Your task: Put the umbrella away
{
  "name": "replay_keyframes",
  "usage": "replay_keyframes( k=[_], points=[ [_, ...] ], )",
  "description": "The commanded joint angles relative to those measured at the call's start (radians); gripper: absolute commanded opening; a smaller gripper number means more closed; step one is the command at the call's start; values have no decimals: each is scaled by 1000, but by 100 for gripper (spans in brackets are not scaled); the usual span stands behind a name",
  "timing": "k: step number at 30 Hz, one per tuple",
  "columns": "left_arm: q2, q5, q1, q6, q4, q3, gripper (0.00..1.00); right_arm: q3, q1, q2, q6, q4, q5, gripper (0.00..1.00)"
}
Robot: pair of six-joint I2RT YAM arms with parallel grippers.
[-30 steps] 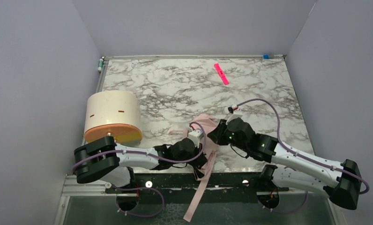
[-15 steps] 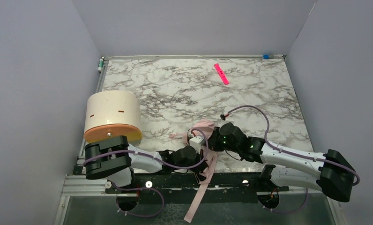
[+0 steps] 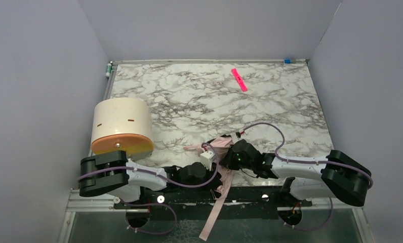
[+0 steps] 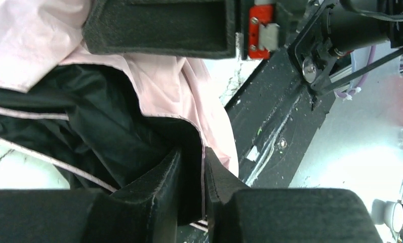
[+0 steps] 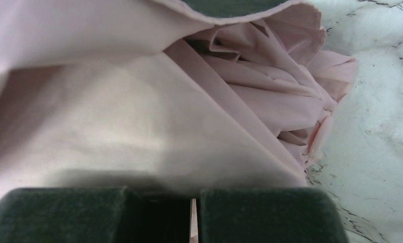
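The umbrella [image 3: 218, 146] is a crumpled pale pink bundle with black lining at the table's near edge, between both grippers. A long pink strip of it [image 3: 213, 212] hangs down over the front rail. My left gripper [image 3: 208, 161] is slightly open around a fabric edge; in the left wrist view its fingers [image 4: 161, 174] are around pink fabric and black lining [image 4: 88, 126]. My right gripper [image 3: 232, 155] presses in from the right; in the right wrist view its fingers [image 5: 260, 212] close on pink fabric [image 5: 138, 121]. The shaft and handle are hidden.
A cream cylinder with an orange end [image 3: 121, 126] lies at the left. A bright pink strip [image 3: 239, 79] lies at the back right. The black front rail [image 3: 250, 195] runs just below the grippers. Grey walls enclose three sides.
Both grippers have drawn toward the near edge with the umbrella. The right arm has folded back and lower. The fabric bundle has shifted slightly nearer and to the left.
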Motion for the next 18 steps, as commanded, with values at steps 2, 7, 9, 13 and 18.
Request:
replay_keyframes(
  k=[2,7,9,13,18],
  points=[
    [-120,-27,-42,-3,-117,-31,35,-75,-5,61,12,22,83,9],
    [-335,-124,-50,-14,-362,-18,38,-100,-5,85,12,58,100,9],
    [-439,-170,-50,-18,-464,-16,28,-102,-5,92,10,65,106,9],
    [-637,-260,-49,-27,-622,-5,9,-102,-5,116,1,76,116,9],
    [-714,-416,-43,-16,-759,79,31,-101,-5,131,-43,101,114,9]
  ],
)
